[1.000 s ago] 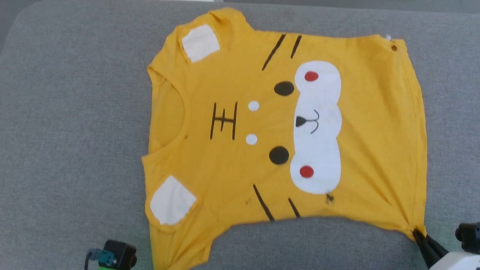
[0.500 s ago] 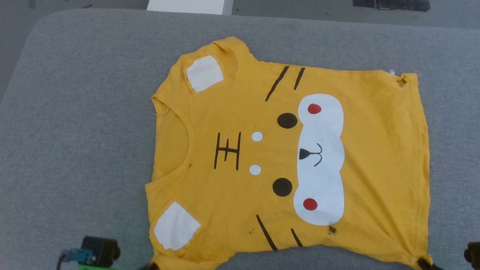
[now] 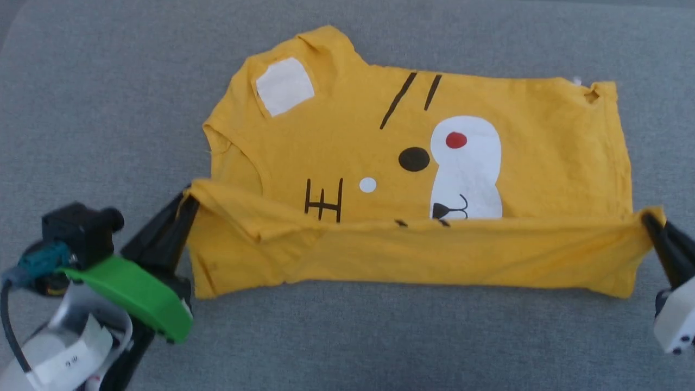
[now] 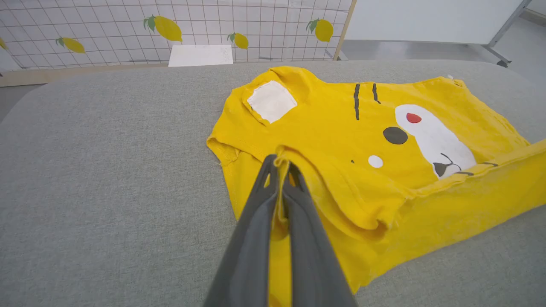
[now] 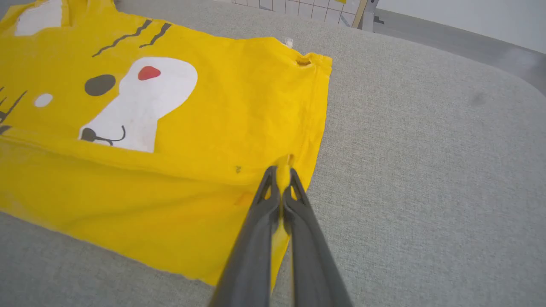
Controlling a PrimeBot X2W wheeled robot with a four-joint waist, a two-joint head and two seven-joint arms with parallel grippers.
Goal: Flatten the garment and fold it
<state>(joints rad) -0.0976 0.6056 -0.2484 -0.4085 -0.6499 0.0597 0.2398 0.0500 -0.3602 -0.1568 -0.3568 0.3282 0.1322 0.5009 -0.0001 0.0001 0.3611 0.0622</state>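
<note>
Your left gripper (image 3: 190,202) and right gripper (image 3: 649,220), jaws pinching near corners of the garment (image 3: 347,125), have carried that edge up over its middle: first fold underway.

Left gripper (image 3: 188,204): two long, dark-grey tapered fingers (image 4: 251,238), slotted near the tips. Fitted behind were a black boxy wrist camera (image 3: 81,225), a teal plug (image 3: 46,262) on a black cable (image 3: 5,320), a bright green curved plastic guard (image 3: 136,296) and a white paper-labelled wrist shell (image 3: 65,358). Right gripper (image 3: 649,220): matching fingers, with a white housing (image 3: 673,320) that bore small dark dots.
</note>
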